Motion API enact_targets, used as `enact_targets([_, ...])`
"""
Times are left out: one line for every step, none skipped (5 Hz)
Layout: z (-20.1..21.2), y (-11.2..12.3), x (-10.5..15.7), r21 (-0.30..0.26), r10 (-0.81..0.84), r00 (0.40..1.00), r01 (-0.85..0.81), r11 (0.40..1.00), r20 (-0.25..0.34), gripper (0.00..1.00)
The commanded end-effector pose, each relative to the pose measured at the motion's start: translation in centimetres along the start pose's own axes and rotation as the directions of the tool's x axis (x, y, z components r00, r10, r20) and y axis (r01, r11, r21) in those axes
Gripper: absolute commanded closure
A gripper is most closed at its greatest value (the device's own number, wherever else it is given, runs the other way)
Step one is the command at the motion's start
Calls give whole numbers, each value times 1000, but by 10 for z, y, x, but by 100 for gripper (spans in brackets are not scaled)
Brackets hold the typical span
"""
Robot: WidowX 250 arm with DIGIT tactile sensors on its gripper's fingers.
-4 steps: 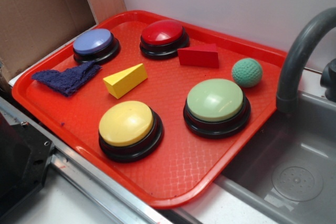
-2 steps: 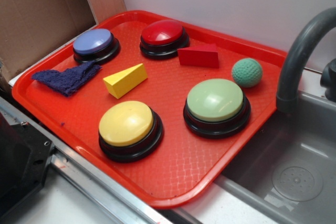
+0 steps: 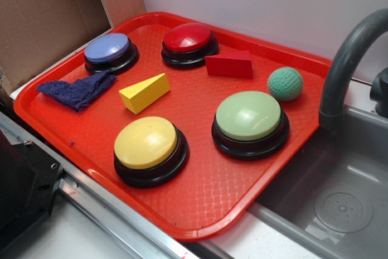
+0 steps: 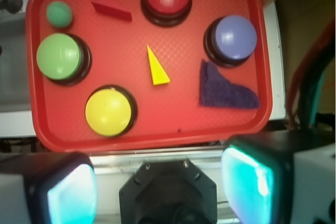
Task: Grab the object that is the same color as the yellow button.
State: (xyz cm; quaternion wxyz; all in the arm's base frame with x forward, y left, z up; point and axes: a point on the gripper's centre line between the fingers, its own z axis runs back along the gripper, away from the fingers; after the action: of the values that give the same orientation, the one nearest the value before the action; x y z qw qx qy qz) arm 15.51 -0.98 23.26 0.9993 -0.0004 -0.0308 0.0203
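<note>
A small yellow wedge block [image 3: 144, 93] lies on the red tray [image 3: 200, 204], between the purple cloth and the yellow dome button [image 3: 146, 143]. In the wrist view the wedge [image 4: 156, 66] is near the tray's middle and the yellow button [image 4: 108, 111] is at the lower left. My gripper [image 4: 164, 190] is open and empty, its two pale-padded fingers [image 4: 71, 195] wide apart. It hangs high, back from the tray's near edge. The gripper does not show in the exterior view.
On the tray also stand a pale green button [image 3: 249, 116], a red button [image 3: 188, 39], a blue-purple button [image 3: 108, 49], a red wedge [image 3: 230, 64], a green ball [image 3: 285, 84] and a purple cloth [image 3: 77, 90]. A sink with a grey faucet [image 3: 344, 65] is right; cardboard [image 3: 42, 16] left.
</note>
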Motion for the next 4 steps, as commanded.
enact_targets([-37,40,33,12,-223,975,223,975,4,0])
enact_targets([-67,61,42,35,-217,975,219,975,-49,0])
enact_targets([-88,63,53,68,-198,979,202,977,-50,0])
enact_targets([-108,46,64,59,-218,972,223,973,-83,0])
